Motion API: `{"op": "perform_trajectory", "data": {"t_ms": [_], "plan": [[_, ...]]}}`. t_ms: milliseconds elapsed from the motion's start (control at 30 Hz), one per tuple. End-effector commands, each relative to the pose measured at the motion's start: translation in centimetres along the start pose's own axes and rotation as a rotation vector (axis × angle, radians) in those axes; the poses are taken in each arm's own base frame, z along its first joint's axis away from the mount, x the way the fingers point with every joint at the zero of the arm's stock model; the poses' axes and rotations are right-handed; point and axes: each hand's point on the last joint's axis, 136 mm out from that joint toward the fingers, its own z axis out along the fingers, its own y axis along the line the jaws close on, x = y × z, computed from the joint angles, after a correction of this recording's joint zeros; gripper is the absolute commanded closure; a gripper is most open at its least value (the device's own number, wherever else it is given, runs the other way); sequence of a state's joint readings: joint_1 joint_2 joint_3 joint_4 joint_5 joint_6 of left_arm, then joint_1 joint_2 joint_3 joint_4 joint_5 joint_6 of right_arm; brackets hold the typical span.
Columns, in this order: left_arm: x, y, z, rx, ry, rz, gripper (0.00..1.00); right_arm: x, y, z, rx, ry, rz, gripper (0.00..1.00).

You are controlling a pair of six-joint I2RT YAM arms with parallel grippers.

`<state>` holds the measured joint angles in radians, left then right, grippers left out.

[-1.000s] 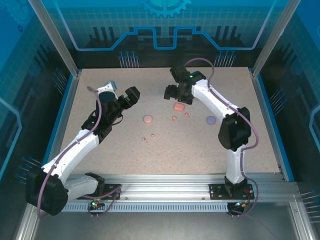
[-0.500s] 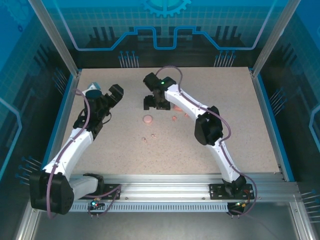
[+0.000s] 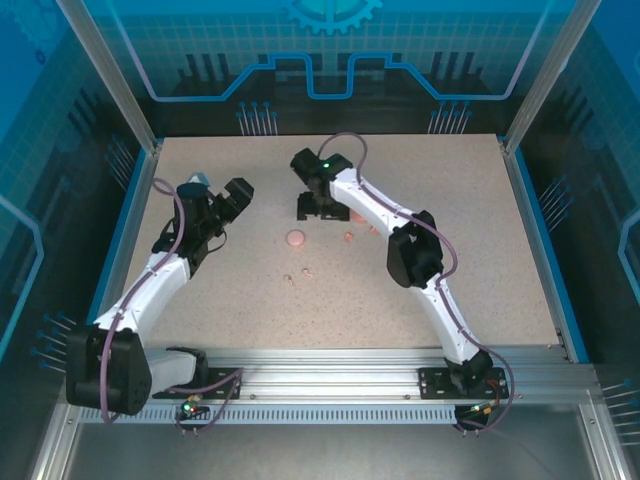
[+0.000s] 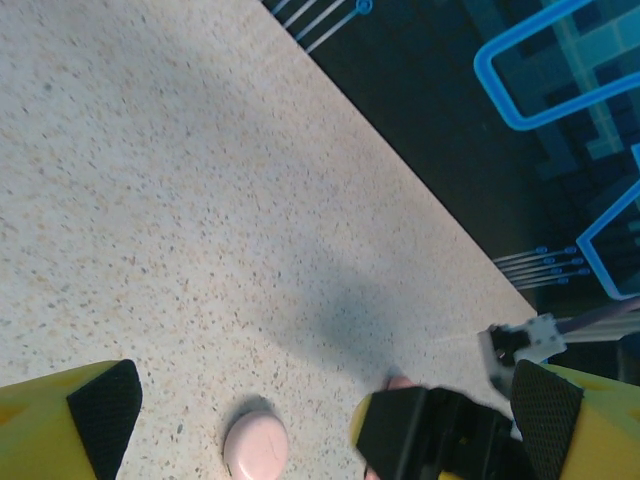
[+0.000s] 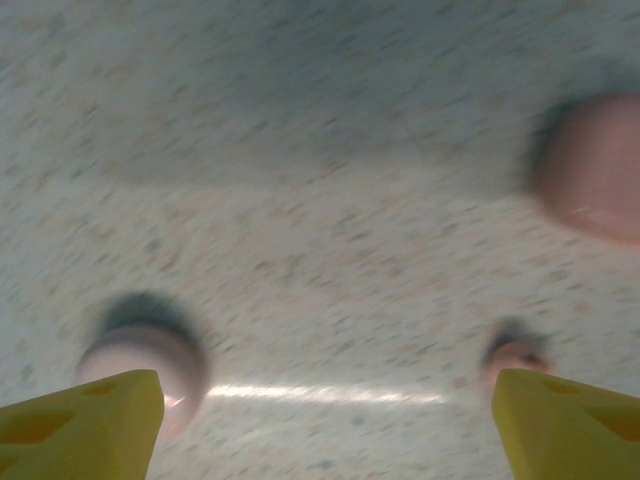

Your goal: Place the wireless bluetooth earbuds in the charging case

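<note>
Speckled beige tabletop [image 3: 450,290] fills your workspace inside a blue-lit enclosure. Nearest you, two tiny pale earbuds [image 3: 297,275] lie loose near the middle. Beyond them sits a round pink case [image 3: 295,238], with two small orange earbuds [image 3: 358,233] to its right and a coral case [image 3: 358,215] partly behind the right arm. Your right gripper [image 3: 316,207] hangs spread wide just past the pink case, holding nothing. Your left gripper [image 3: 232,195] stands fully open, empty, over bare table at far left.
</note>
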<state>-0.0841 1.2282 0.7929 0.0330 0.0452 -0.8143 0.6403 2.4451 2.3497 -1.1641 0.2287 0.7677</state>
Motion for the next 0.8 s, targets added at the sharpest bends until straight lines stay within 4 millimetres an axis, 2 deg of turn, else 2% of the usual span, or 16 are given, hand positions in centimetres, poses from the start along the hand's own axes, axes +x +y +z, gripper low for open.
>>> {"op": "perform_trajectory", "data": {"t_ms": [0, 133, 267, 567, 767], "plan": [[1.0, -1.3, 0.9, 0.057, 0.069, -0.010, 0.01, -2.4, -4.9, -2.4, 0.080, -0.044, 0.135, 0.09], [2.2, -2.4, 1.8, 0.072, 0.105, 0.016, 0.01, -3.6, -7.2, -1.3, 0.099, -0.036, 0.216, 0.09], [2.8, -3.7, 2.1, 0.092, 0.122, 0.044, 0.01, -4.2, -8.2, -0.1, 0.101, -0.009, 0.260, 0.09], [4.2, -6.1, 3.1, 0.124, 0.152, 0.083, 0.01, -3.6, -7.7, 2.2, 0.103, 0.034, 0.278, 0.08], [5.3, -7.2, 3.6, 0.143, 0.176, 0.096, 0.01, -3.1, -8.2, 3.9, 0.145, 0.051, 0.289, 0.08]]}}
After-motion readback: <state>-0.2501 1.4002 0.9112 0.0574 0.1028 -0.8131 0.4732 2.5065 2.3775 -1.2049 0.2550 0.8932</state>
